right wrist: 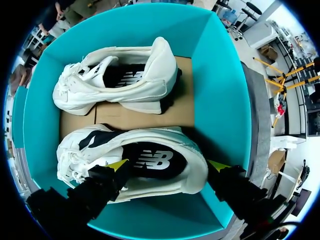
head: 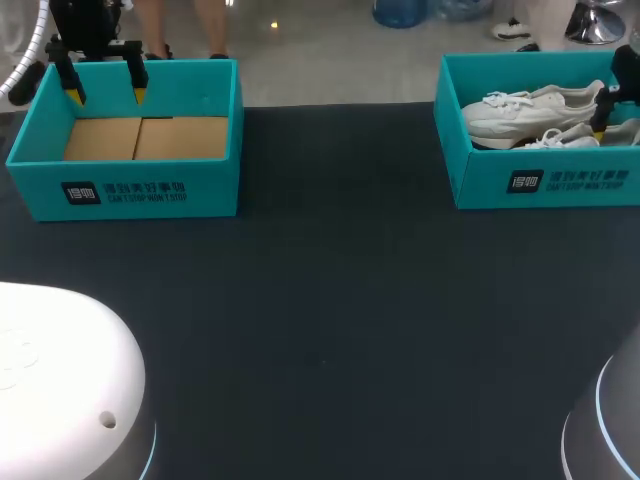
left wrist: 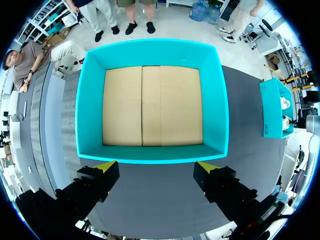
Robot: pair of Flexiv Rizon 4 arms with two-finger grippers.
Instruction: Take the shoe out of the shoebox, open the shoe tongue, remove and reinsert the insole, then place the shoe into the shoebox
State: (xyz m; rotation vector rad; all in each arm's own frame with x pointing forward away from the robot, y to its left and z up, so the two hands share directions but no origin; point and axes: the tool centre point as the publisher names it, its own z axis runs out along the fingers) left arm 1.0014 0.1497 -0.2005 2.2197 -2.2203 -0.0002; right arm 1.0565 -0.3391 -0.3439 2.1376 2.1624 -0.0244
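The right tool (right wrist: 168,164) is hovering, fingers apart, over the nearer white lace-up sneaker (right wrist: 165,186) inside the teal cardboard shoebox (right wrist: 220,90); contact is unclear. The left tool (left wrist: 156,165) is hanging spread above a second teal box (left wrist: 150,50).

- Left shoebox (head: 150,190), right shoebox (head: 545,185): teal card, matt, smooth; floors of bare brown card.
- Shoes (right wrist: 150,75): white uppers, smooth panels beside cloth-like mesh; woven laces (right wrist: 74,74).
- Insole (right wrist: 145,151): dark, matt.
- Table (head: 340,300): dark, matt, finely textured covering.
- Arm base (head: 60,360) at near left: white, smooth, glossy shell.
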